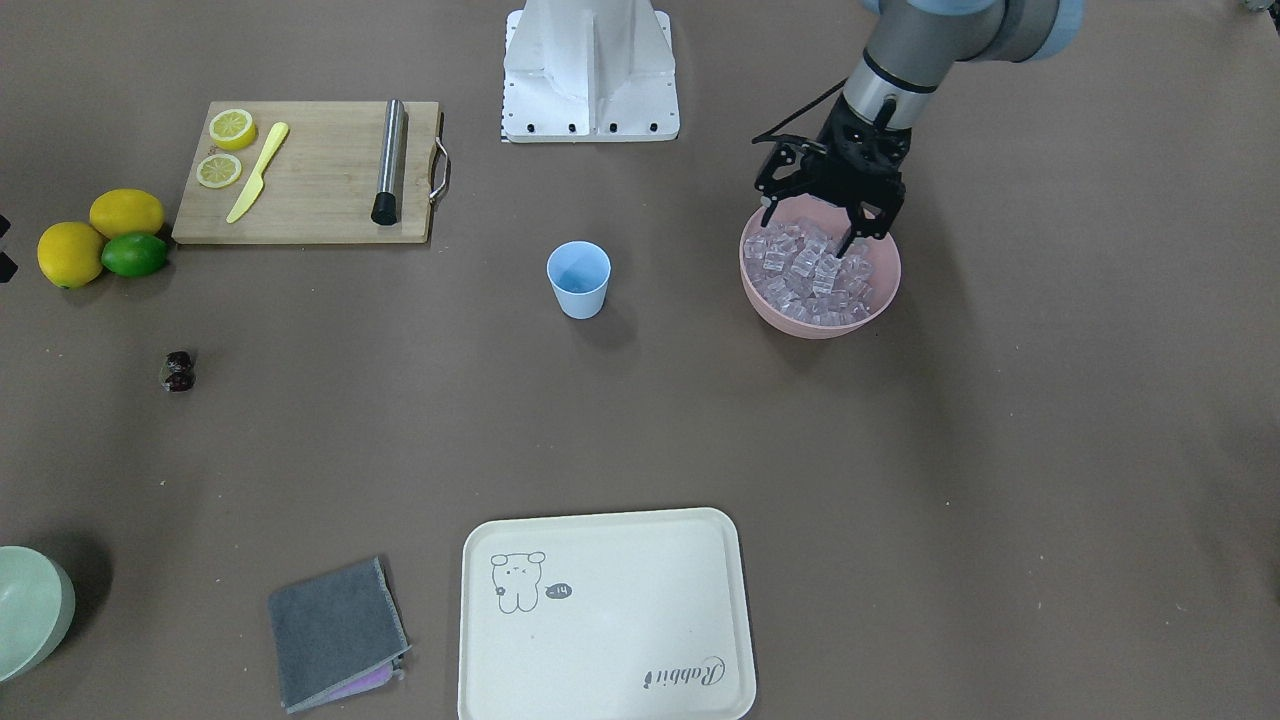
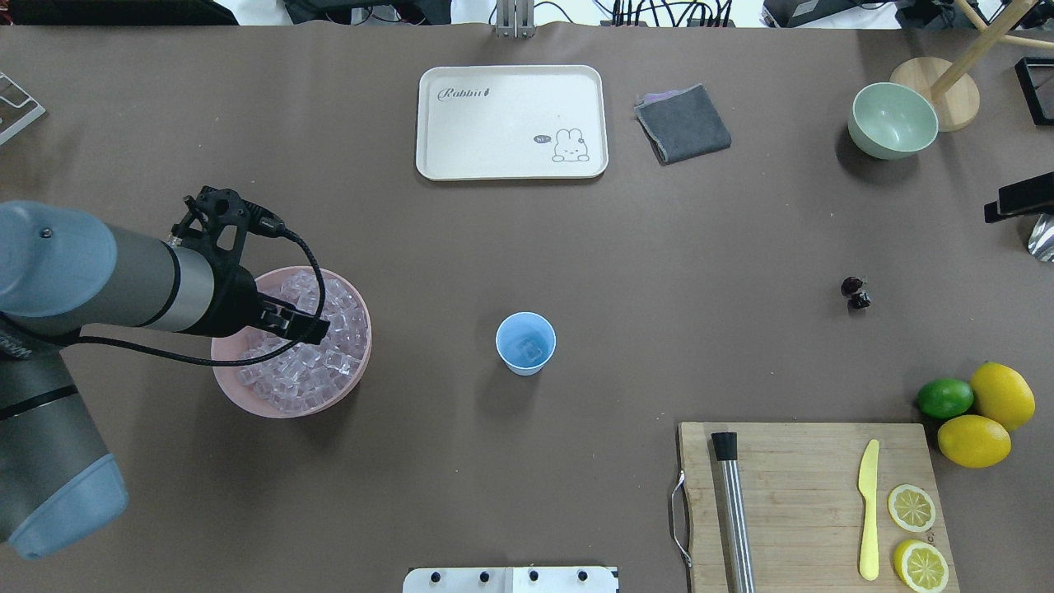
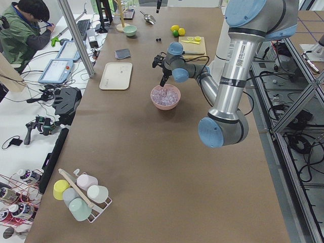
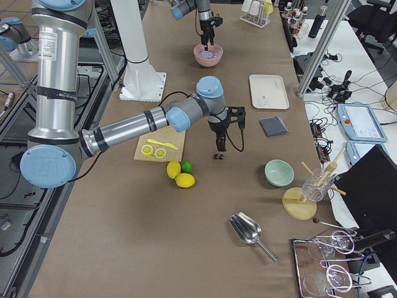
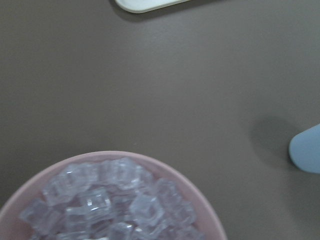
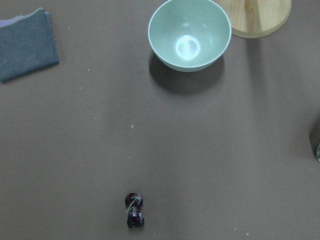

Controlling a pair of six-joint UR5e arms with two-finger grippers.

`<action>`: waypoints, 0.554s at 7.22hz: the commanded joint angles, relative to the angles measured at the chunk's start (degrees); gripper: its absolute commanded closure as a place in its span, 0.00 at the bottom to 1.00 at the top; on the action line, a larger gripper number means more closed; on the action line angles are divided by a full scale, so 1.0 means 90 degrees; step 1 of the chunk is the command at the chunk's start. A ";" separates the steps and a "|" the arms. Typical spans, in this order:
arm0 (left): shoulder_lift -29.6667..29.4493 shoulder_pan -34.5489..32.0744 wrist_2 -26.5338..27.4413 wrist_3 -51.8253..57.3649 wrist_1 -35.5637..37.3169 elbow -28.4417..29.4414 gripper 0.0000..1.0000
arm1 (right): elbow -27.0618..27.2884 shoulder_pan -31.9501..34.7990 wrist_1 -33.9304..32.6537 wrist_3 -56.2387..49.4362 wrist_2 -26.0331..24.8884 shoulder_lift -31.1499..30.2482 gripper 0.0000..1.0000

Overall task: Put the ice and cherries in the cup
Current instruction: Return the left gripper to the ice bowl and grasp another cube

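The light blue cup (image 1: 578,280) stands upright mid-table; in the overhead view (image 2: 525,343) a clear cube shows inside it. The ice (image 1: 812,272) fills a pink bowl (image 1: 822,326). My left gripper (image 1: 810,228) is open, its fingertips above the cubes at the bowl's robot side; nothing shows between the fingers. The left wrist view shows the ice (image 5: 115,200) and the cup's edge (image 5: 306,155). The cherries (image 1: 179,371) lie on the bare table, and also show in the right wrist view (image 6: 134,210). My right gripper (image 4: 220,148) hangs well above them; it is open.
A wooden cutting board (image 1: 310,170) holds lemon halves, a yellow knife and a steel rod. Two lemons and a lime (image 1: 135,254) lie beside it. A cream tray (image 1: 605,615), a grey cloth (image 1: 335,630) and a pale green bowl (image 6: 189,35) sit on the far side.
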 commanded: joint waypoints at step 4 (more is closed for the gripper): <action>0.0205 0.0796 0.0903 0.0051 -0.0054 0.0368 0.05 | -0.0054 -0.0034 0.0000 -0.0005 -0.0010 0.0009 0.00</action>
